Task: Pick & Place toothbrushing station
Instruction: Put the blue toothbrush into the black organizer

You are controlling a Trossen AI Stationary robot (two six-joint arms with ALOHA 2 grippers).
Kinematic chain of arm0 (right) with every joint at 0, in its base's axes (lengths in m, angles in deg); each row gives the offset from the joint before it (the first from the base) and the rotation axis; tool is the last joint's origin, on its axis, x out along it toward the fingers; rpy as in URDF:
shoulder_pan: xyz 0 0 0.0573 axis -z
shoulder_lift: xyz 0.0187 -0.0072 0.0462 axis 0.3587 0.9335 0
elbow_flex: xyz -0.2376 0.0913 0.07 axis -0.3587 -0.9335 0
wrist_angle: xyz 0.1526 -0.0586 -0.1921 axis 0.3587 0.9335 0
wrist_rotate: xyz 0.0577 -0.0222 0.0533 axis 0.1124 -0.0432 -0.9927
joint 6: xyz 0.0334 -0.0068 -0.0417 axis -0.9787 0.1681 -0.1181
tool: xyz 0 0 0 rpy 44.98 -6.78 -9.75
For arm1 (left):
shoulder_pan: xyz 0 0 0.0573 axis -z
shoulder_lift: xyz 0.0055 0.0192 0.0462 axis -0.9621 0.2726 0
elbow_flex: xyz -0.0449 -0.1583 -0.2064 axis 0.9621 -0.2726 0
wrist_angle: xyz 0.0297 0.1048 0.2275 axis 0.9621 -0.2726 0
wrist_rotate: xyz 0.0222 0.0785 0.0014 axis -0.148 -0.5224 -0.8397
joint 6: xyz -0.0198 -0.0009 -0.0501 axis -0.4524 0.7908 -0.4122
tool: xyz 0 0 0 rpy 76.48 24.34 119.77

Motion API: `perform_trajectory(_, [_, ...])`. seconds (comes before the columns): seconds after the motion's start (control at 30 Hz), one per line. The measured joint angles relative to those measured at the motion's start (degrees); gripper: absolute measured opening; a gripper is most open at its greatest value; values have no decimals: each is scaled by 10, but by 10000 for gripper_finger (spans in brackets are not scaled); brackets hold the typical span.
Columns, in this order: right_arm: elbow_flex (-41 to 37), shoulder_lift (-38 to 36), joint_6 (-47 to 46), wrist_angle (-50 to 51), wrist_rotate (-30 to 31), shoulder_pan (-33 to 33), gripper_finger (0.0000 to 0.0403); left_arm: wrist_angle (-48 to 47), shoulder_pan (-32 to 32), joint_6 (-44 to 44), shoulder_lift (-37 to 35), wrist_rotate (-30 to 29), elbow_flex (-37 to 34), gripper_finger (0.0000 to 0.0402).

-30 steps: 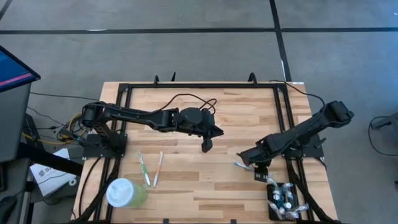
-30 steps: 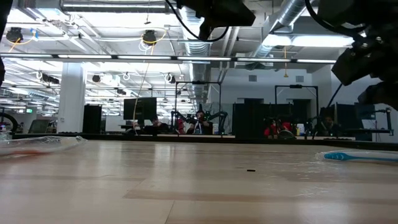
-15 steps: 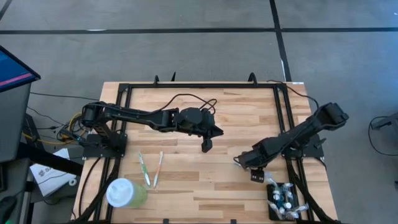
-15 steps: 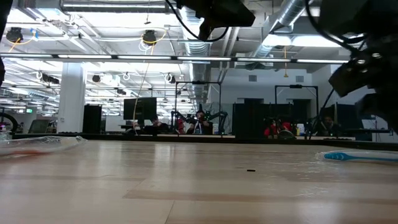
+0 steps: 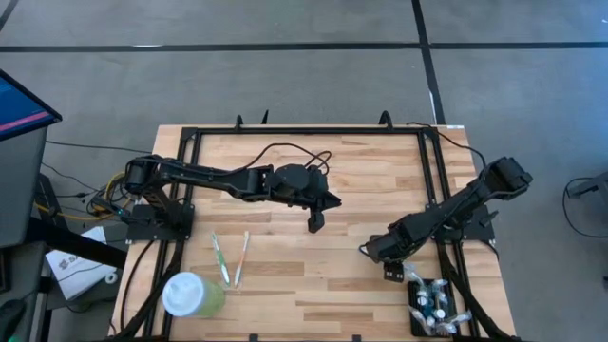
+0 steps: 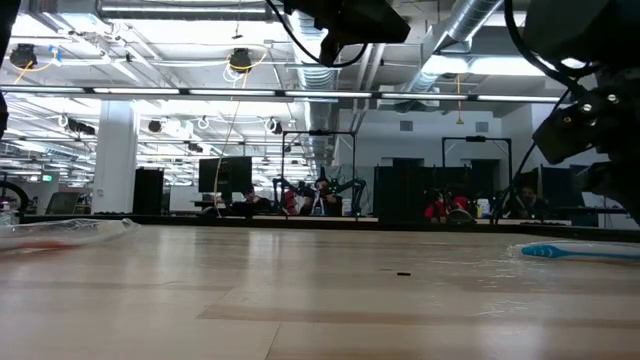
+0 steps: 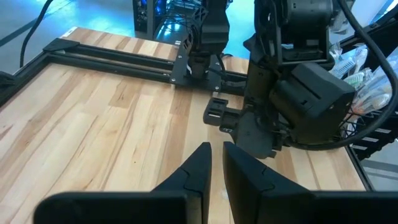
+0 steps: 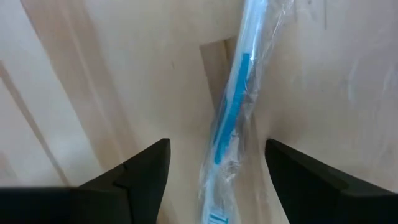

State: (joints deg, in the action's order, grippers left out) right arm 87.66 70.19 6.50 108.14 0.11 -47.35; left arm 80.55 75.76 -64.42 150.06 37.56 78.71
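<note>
The toothbrushing station [image 5: 429, 306], a small black holder with several wrapped items in it, stands at the table's near right corner. A blue toothbrush in a clear wrapper [image 8: 233, 118] lies flat on the table, and it also shows in the low view [image 6: 575, 252]. My right gripper [image 8: 217, 171] points down over it, open, one finger on each side of the toothbrush and touching nothing. In the high view this gripper [image 5: 374, 251] covers most of the toothbrush. My left gripper [image 5: 315, 224] hangs shut above the table's middle, empty [image 7: 216, 155].
Two wrapped toothbrushes [image 5: 230, 258] lie left of the middle. A pale green cup with a white lid [image 5: 190, 294] stands near the front left corner. Black frame rails [image 5: 432, 180] run along the table's edges. Bare wood lies between the two arms.
My right gripper has sunk toward the table and shifted a little toward the near edge, so that it now covers the blue toothbrush in the high view. The toothbrush has stayed where it was.
</note>
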Motion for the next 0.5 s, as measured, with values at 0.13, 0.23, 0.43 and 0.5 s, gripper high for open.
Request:
perform_trajectory(0.13, [-3,-4,-8,0,5,-3,255,0,0,0,0,0,0,35])
perform_trajectory(0.23, [-3,-2,-11,2,4,-3,255,0,0,0,0,0,0,35])
perform_trajectory(0.43, [-5,-1,-9,1,16,-3,250,0,0,0,0,0,0,35])
perform_trajectory(0.5, [-5,-1,-9,4,24,-4,240,0,0,0,0,0,0,35])
